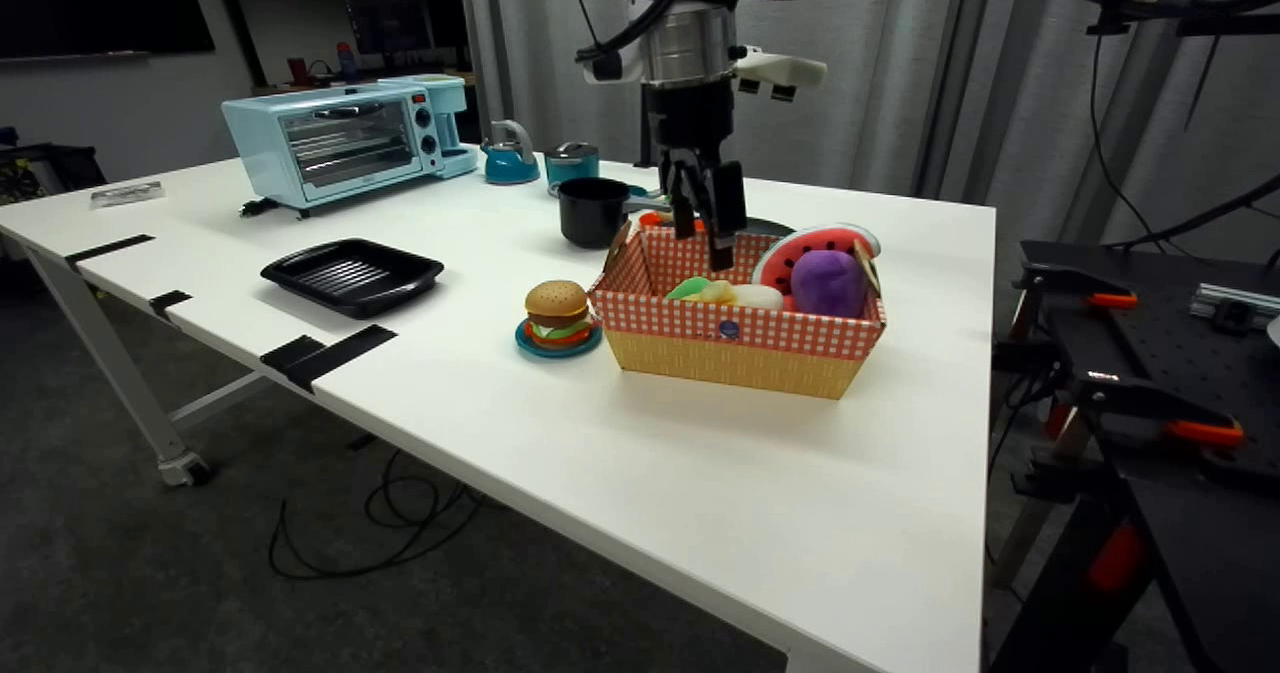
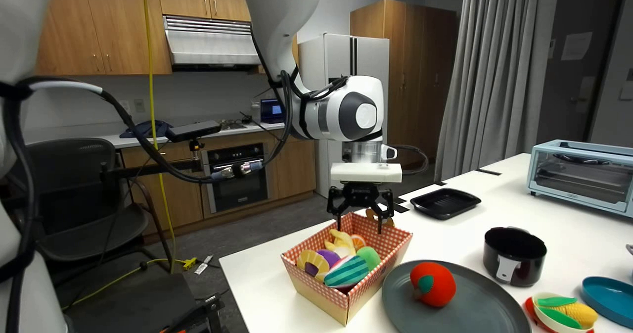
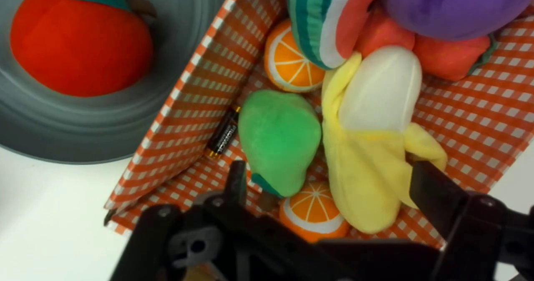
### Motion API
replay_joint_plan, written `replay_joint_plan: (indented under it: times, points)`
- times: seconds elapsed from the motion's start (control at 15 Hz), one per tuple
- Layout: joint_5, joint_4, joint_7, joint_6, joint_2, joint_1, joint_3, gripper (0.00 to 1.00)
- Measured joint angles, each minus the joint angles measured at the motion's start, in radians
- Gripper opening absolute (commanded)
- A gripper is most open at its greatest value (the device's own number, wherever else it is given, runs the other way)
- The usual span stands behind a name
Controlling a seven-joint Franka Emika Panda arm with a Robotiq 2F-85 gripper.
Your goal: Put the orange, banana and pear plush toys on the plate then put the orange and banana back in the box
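My gripper (image 3: 328, 168) stands open above the box (image 2: 336, 301), fingers pointing down with nothing between them. Inside the checkered box, the green pear (image 3: 279, 143) lies beside the peeled yellow banana (image 3: 367, 181). Two plush pieces with slice faces look like the orange: a near one (image 3: 315, 214) between pear and banana ends, partly covered by the gripper, and another orange piece (image 3: 292, 59) beside the watermelon. A round grey plate (image 2: 474, 308) adjoins the box; a black square dish (image 1: 350, 278) lies farther away. Which is the task's plate I cannot tell.
On the grey plate sits a red plush (image 2: 433, 283). Watermelon (image 3: 317, 22) and purple plush (image 3: 454, 5) share the box, with a battery (image 3: 224, 132). Around are a burger (image 1: 557, 313), black pot (image 2: 514, 256), corn bowl (image 2: 564, 313) and toaster oven (image 1: 330, 143).
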Motion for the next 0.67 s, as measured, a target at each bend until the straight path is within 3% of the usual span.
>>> replay_joint_plan:
  times: [0.67]
  points:
    - [0.027,-0.035,0.003,-0.001,0.019,-0.019,0.021,1.0]
